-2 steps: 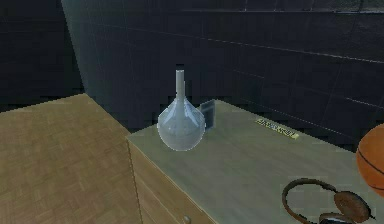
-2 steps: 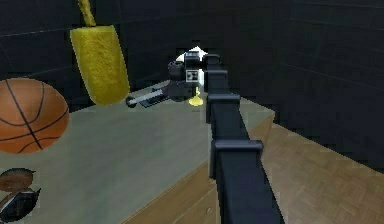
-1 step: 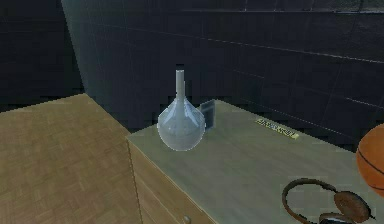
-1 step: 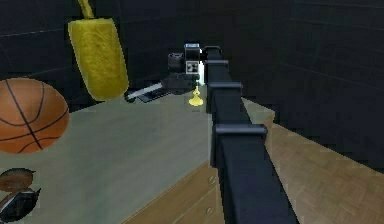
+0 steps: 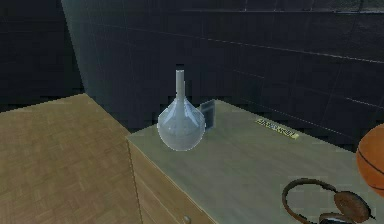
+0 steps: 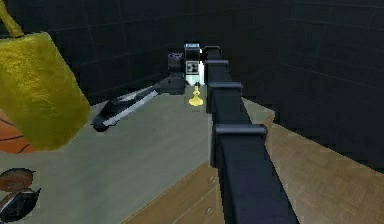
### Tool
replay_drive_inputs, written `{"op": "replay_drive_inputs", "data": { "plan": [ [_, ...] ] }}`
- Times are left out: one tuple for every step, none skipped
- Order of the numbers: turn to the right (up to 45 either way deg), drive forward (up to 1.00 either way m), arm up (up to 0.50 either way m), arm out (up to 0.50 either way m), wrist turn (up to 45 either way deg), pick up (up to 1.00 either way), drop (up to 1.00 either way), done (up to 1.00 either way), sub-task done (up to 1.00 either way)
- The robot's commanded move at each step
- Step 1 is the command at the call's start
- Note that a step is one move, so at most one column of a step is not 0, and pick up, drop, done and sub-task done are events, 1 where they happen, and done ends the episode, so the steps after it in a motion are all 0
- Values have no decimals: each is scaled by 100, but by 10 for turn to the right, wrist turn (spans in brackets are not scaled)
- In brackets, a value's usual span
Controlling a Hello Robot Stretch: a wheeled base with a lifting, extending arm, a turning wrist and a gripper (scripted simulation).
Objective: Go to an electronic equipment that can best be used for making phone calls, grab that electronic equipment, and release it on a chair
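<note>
- Gripper (image 6: pixel 108 120): reaches over the tabletop (image 6: pixel 150 155) past the end of the arm (image 6: pixel 235 140); finger spread and any load cannot be told.
- Dark phone-like slab (image 5: pixel 208 112): upright, just behind the glass flask (image 5: pixel 181 122), near the tabletop's far edge.
- Headphones (image 5: pixel 318 198): near an orange ball (image 5: pixel 373 160).
</note>
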Motion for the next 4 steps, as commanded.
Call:
{"op": "replay_drive_inputs", "data": {
  "plan": [
    [0, 0, 0, 0, -420, 0, 0, 0, 0],
    [0, 0, 0, -36, 0, 0, 0, 0, 0],
    [-450, 0, 0, 0, 0, 0, 0, 0, 0],
    [-450, 0, 0, 0, 0, 0, 0, 0, 0]
  ]
}}
